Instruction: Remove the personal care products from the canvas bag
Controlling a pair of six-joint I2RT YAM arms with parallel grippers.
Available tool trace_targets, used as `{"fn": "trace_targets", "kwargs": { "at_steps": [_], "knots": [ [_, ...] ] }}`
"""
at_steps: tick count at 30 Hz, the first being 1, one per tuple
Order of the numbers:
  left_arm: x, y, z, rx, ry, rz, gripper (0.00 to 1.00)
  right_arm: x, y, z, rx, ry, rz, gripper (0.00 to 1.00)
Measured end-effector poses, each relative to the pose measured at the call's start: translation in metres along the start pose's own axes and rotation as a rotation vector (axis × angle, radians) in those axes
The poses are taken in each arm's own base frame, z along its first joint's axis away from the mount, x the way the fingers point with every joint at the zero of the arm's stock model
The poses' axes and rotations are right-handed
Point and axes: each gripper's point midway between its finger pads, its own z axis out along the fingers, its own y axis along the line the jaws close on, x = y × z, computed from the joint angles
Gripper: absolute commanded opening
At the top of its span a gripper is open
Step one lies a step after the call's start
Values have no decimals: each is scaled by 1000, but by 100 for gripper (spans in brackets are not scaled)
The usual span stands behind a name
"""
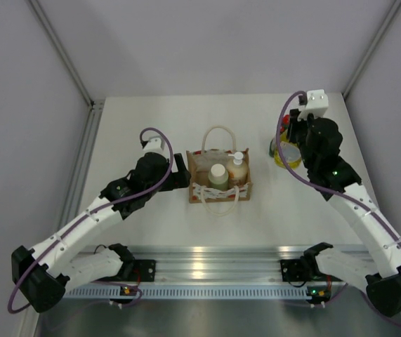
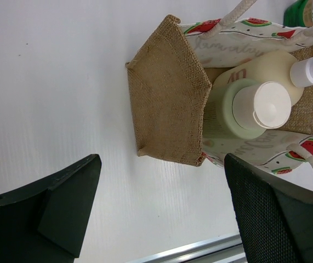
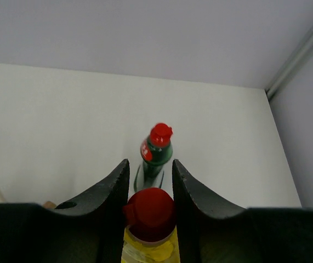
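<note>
Right wrist shows right end effector (image 3: 150, 183) clamped on upright yellow bottle (image 3: 148, 249), near tabletop's (image 3: 63, 109) far-right corner; left end effector (image 2: 160, 183) open beside canvas bag (image 2: 164, 104).

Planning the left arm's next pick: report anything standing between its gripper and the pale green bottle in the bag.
The burlap end wall of the canvas bag stands between the open left gripper and the pale green bottle just inside it. From above, nothing covers the bottle's white cap.

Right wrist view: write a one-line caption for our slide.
Right gripper closed on the red cap of the yellow bottle, dark green bottle standing on the table beyond.
</note>
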Motion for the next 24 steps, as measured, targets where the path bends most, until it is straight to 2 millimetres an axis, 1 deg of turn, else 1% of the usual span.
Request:
{"fn": "trace_targets", "kwargs": {
  "at_steps": [2,5,8,11,13,18,22,24],
  "knots": [
    [0,0,0,2,1,0,98,33,-12,3,37,52,4,0],
    [0,-1,0,5,2,0,98,78,-21,6,75,115,16,0],
    [1,-2,-1,13,7,0,98,111,-24,8,94,135,21,0],
    [1,-3,-2,18,9,0,98,134,-23,9,93,134,26,0],
    [1,-4,-2,22,10,0,98,140,-22,10,89,123,29,0],
    [2,-6,-3,36,16,5,98,144,-21,15,91,49,31,0],
    [3,-6,-4,42,20,10,98,153,-19,19,93,35,31,1],
    [3,-6,-4,42,20,13,98,152,-19,20,92,32,35,26]
  ]
}}
